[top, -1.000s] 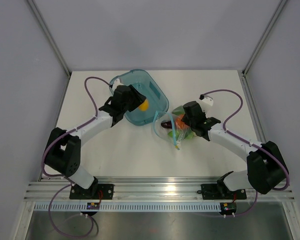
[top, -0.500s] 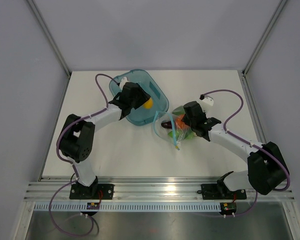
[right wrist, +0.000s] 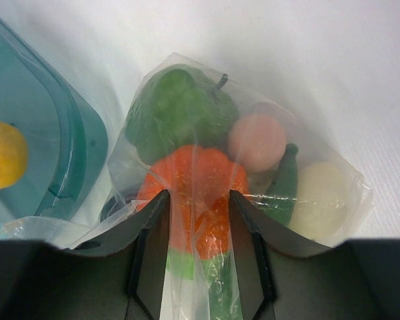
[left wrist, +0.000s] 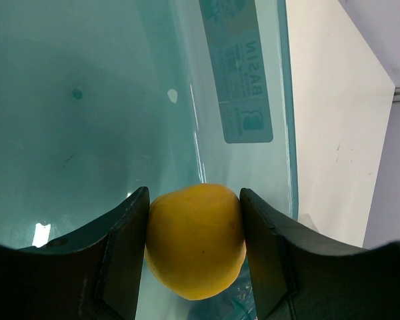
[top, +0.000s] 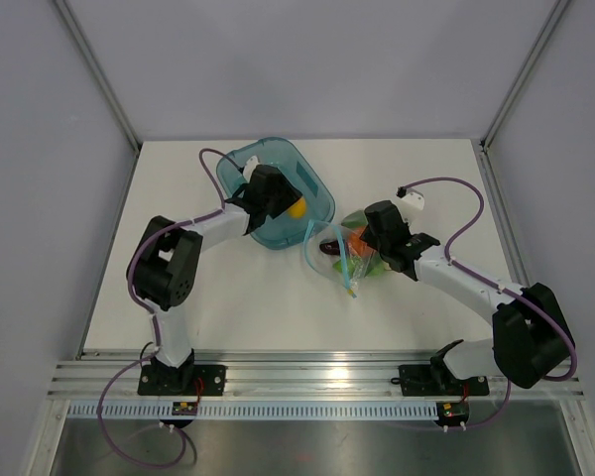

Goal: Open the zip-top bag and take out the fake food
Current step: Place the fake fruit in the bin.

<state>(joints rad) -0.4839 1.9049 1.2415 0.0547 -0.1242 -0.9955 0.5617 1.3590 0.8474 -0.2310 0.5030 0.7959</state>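
- Top view: I see the white surface (top: 238, 297) with grey walls (top: 307, 59) around it; the zip-top bag (top: 345, 253) lies just beside the teal tub (top: 312, 193).
- Left wrist: my left fingers (left wrist: 123, 253) clamp the lemon (left wrist: 195, 240) over the tub.
- Right wrist: my right fingers (right wrist: 150, 240) are parted over the bag, with the fake food (right wrist: 257, 141) inside.

- A translucent teal plastic tub (top: 278, 157) takes up the far-left middle of the white table (top: 238, 302). Its walls fence in the left gripper (left wrist: 193, 200), which pinches a yellow toy lemon (left wrist: 195, 243) close to the labelled wall.
- A clear crinkly zip-top bag (top: 355, 256), bulging with toy food, lies just beside the tub's near right corner, with only a narrow slot between them.
- The right gripper (right wrist: 198, 200) is part open at the bag, and its arm blocks that side.
- Open tabletop runs along the near edge and the far right corner.
- Grey panel walls (top: 40, 149) hem in both sides and the back.
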